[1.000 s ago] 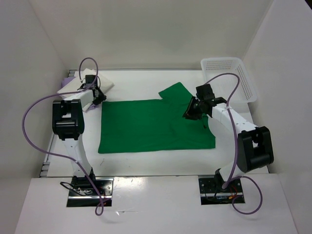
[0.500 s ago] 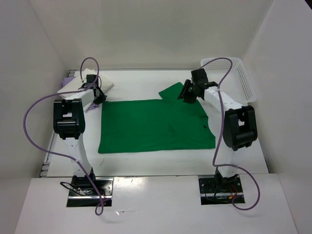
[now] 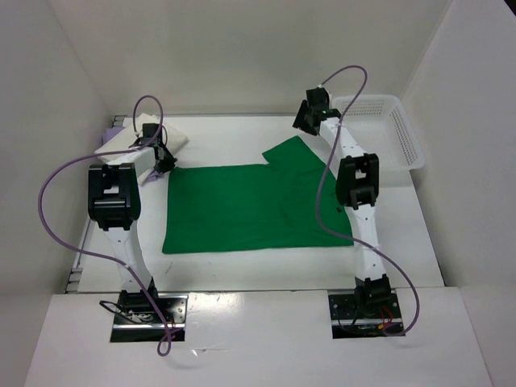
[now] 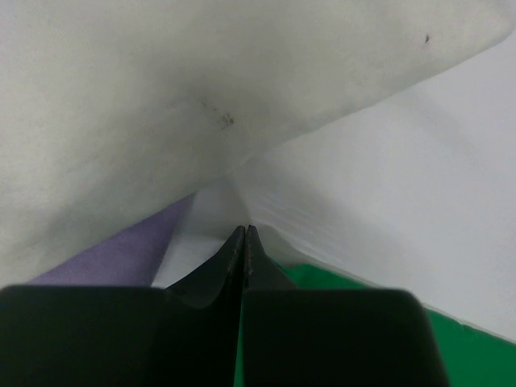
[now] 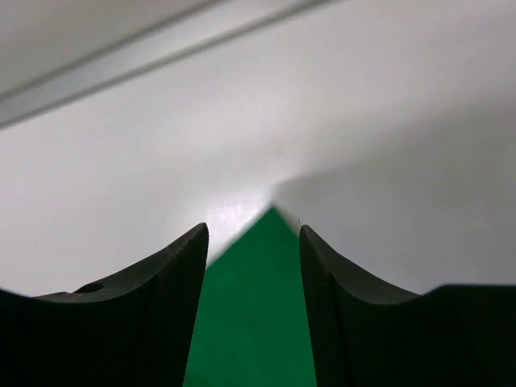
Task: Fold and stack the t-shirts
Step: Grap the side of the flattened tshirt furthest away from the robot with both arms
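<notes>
The bright green t-shirt (image 3: 250, 205) lies flat in the middle of the table, one sleeve (image 3: 292, 150) pointing to the far side. The cream white shirt (image 3: 172, 135) lies folded at the far left on the lavender one (image 3: 116, 127). My left gripper (image 3: 164, 161) is shut at the green shirt's far left corner; the left wrist view shows its tips (image 4: 244, 230) closed, with cream cloth (image 4: 161, 97), lavender (image 4: 121, 254) and green (image 4: 459, 355) around them. My right gripper (image 3: 305, 119) is open above the sleeve tip (image 5: 258, 306), which shows between the fingers (image 5: 254, 234).
A white mesh basket (image 3: 411, 153) stands at the far right corner. White walls close the table on three sides. Both arms' cables loop above the table. The right arm stretches across the shirt's right edge.
My right arm has swung from over the shirt's right part out to the far side, past the sleeve tip. The left gripper and the shirts have not moved.
</notes>
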